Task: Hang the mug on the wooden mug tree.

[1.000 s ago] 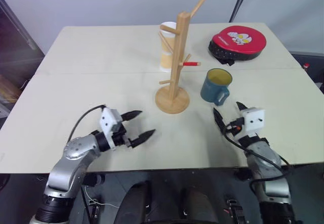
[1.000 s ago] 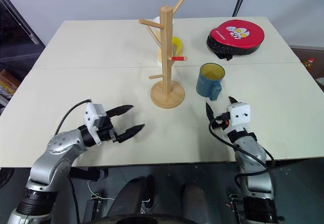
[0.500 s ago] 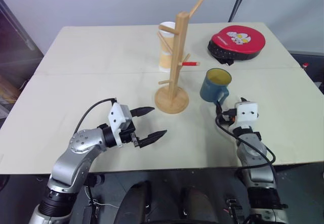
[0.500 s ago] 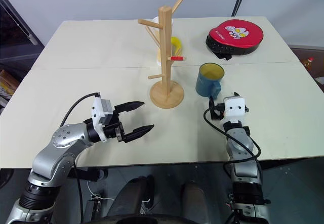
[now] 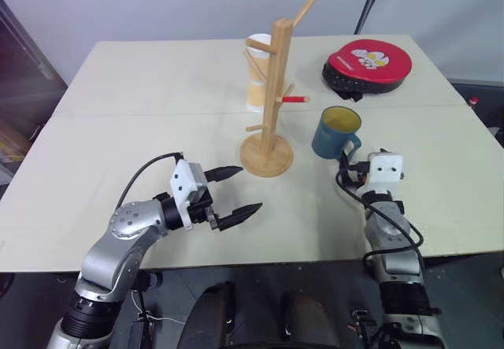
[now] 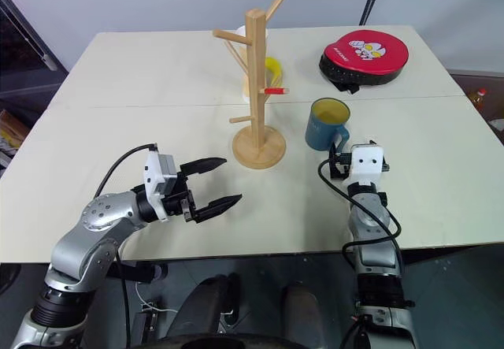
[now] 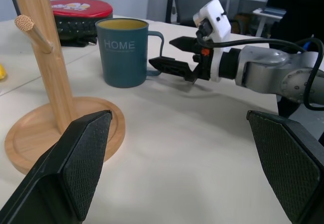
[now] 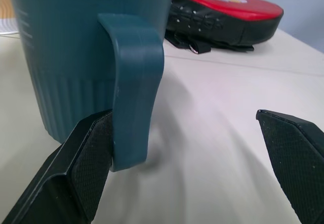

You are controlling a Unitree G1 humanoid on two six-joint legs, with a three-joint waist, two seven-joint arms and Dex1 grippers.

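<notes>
cream table [image 5: 142,128], centre seam; grey wall [image 5: 157,2] behind.

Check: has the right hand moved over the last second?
Yes. The right hand, open, has closed in on the mug, which stands where it was beside the wooden mug tree; its fingers now flank the handle.

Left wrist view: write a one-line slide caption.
Open right hand reaches for the handle of the mug standing beside the mug tree.
</notes>
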